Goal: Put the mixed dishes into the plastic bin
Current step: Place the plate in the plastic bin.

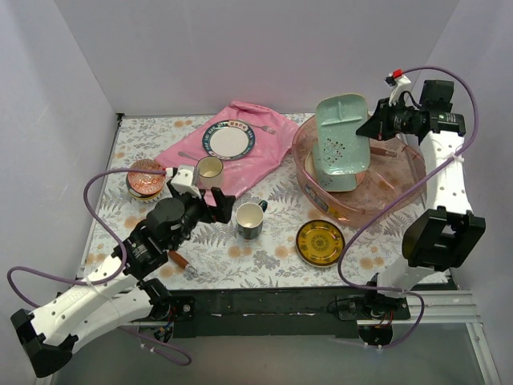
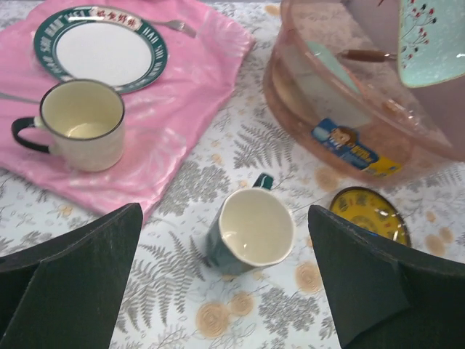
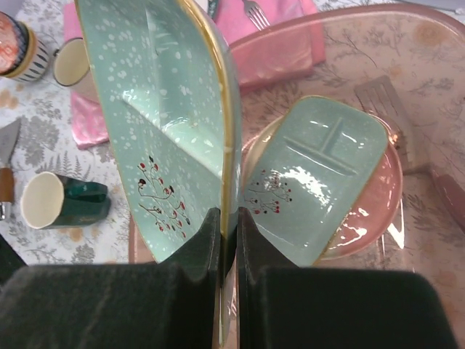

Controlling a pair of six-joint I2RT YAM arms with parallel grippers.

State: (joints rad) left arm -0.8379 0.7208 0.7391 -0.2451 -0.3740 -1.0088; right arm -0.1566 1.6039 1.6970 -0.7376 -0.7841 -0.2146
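Observation:
My right gripper (image 1: 375, 128) (image 3: 229, 218) is shut on the rim of a pale green rectangular tray (image 1: 341, 128) (image 3: 160, 123), holding it on edge above the translucent pink plastic bin (image 1: 401, 188) (image 3: 436, 43). A second green tray (image 3: 320, 174) lies in the bin on a pink-and-cream plate (image 3: 378, 196). My left gripper (image 1: 224, 207) (image 2: 225, 276) is open and empty, high above the table and well away from the dark mug with a white inside (image 1: 250, 219) (image 2: 251, 233). The yellow dark-rimmed plate (image 1: 320, 241) (image 2: 370, 214) lies in front of the bin.
A cream mug (image 1: 209, 169) (image 2: 80, 123) and a green-rimmed white plate (image 1: 228, 140) sit on the flat pink cloth (image 1: 264, 148) with a fork. A patterned bowl (image 1: 146, 178) stands at the left. A metal spatula (image 3: 385, 102) lies in the bin. A wooden-handled tool (image 1: 183, 261) lies under my left arm.

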